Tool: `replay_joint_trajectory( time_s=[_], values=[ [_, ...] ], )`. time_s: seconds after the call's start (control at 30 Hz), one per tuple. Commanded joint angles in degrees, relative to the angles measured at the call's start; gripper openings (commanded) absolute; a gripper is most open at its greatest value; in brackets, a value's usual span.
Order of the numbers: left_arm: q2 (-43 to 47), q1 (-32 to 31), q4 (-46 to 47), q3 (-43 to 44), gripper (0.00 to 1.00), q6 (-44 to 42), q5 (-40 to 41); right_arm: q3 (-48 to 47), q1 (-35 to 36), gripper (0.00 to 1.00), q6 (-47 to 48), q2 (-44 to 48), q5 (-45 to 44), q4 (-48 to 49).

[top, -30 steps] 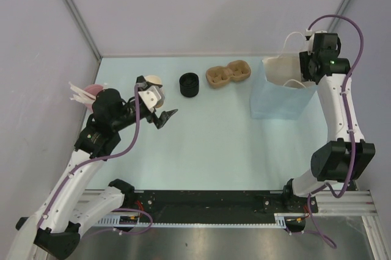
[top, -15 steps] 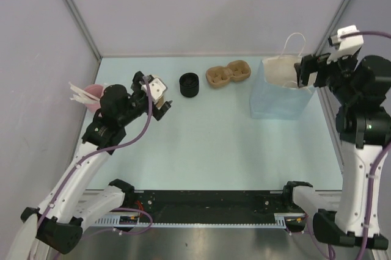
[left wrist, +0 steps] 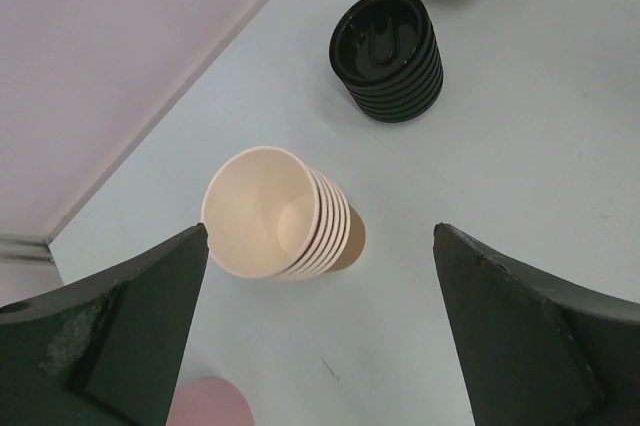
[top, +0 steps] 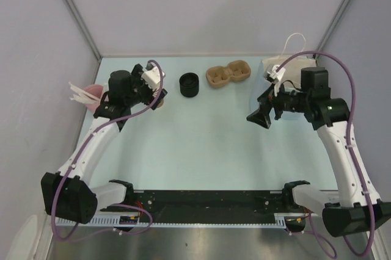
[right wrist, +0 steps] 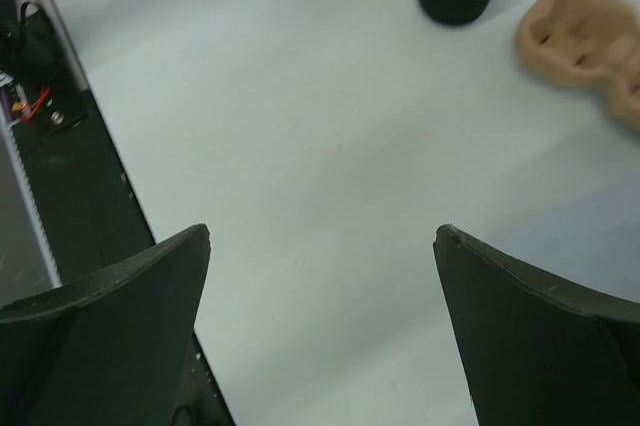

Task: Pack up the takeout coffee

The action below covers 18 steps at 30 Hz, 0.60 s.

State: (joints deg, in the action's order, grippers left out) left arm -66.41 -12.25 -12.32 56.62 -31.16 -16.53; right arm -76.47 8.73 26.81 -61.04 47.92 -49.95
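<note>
1. A pink cup of white stirrers [top: 90,92] stands at the far left, well apart from the work.
2. The left claw [left wrist: 320,233] hangs directly over the stack of paper cups [left wrist: 290,218]. Its fingers are spread wide on either side of the stack and hold nothing. Judgement: this is the line-up for drawing off the top cup.
3. The takeout cup does not stand by itself in any view. The only tan cups seen are nested in the stack near the left wall. The stack stands upright, with its long axis vertical, the cream mouth up and the base on the table.
4. The pile of black lids [top: 189,85] sits right of the stack, apart from it. The brown carrier tray [top: 228,74] sits further right.
5. The right claw [right wrist: 322,233] is wide open and empty above bare table. It is near the paper bag [top: 273,63], probably clear of the left arm's work.
</note>
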Motion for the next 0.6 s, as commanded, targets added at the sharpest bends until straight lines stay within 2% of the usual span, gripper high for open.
replay_joint_trajectory(
  time_s=[0.0, 0.17, 0.57],
  values=[
    [-3.5, 1.8, 1.6, 5.2, 1.0, -3.3, -5.0, 3.4, 1.9, 1.0, 6.0, -1.4, 4.3, -4.2],
    [-8.0, 2.6, -0.2, 7.0, 0.96, -5.0, -7.1, 8.4, 4.5, 1.0, 7.2, -4.7, 2.7, -2.6],
    [-15.2, 2.7, -1.4, 10.4, 0.88, -5.5, -3.2, 12.6, 6.3, 1.0, 6.9, -5.7, -1.7, 0.6]
  ],
)
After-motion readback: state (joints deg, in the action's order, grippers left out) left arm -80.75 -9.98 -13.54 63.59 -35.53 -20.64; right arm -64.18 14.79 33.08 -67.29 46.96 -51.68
